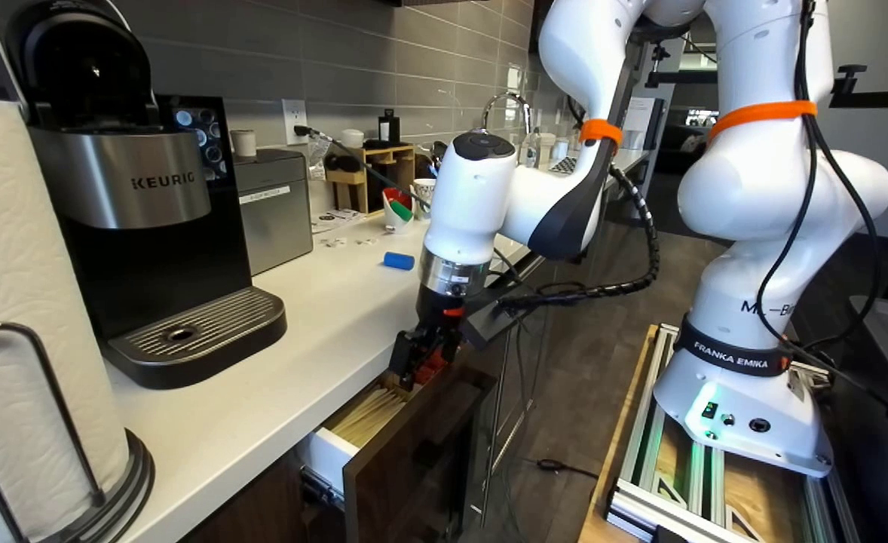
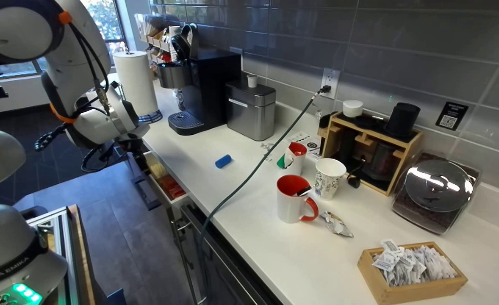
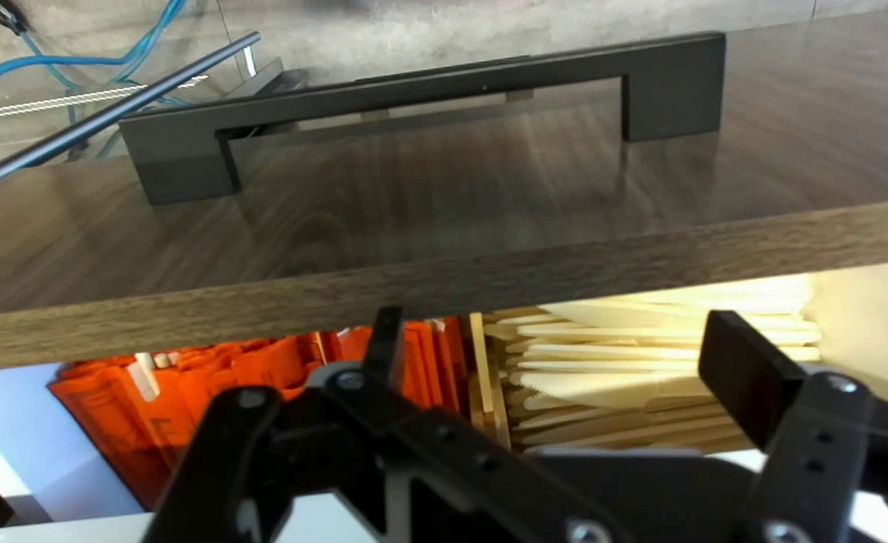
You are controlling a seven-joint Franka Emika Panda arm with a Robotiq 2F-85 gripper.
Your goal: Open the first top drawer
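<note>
Out it stood, the first top drawer (image 1: 384, 483), open beneath the pale surface (image 1: 331, 324), its dark brown front panel (image 3: 429, 188) well apart from the surface's edge and a white box side (image 1: 329, 456) on show! Over it hung the claw (image 3: 562, 347), and it was spread wide, its fingers (image 3: 745, 369) well apart and reaching down behind the front panel. Did a fingertip touch the front panel? From these angles, that could not be told. Along the outer face ran the black handle (image 3: 444, 89), with the front panel standing between it and the fingers.

Inside, a packed house: pale wooden cutlery (image 3: 625, 388) filled one compartment, red-orange packets (image 3: 173, 400) lay in another, a thin wooden divider (image 3: 482, 362) stood between them, and in the wrist view that divider showed right in the gap between the fingers!

Up top, a coffee machine (image 1: 150, 196) lettered KEURIG stood near a paper towel roll (image 1: 22, 249). A blue cylinder (image 2: 223, 161) lay on its side. Farther along, a red-lined mug (image 2: 289, 207) stood just beside a patterned paper cup (image 2: 328, 182), and near the corner in an exterior view sat a wooden box (image 2: 370, 274) heaped with small white packets (image 2: 414, 267).
</note>
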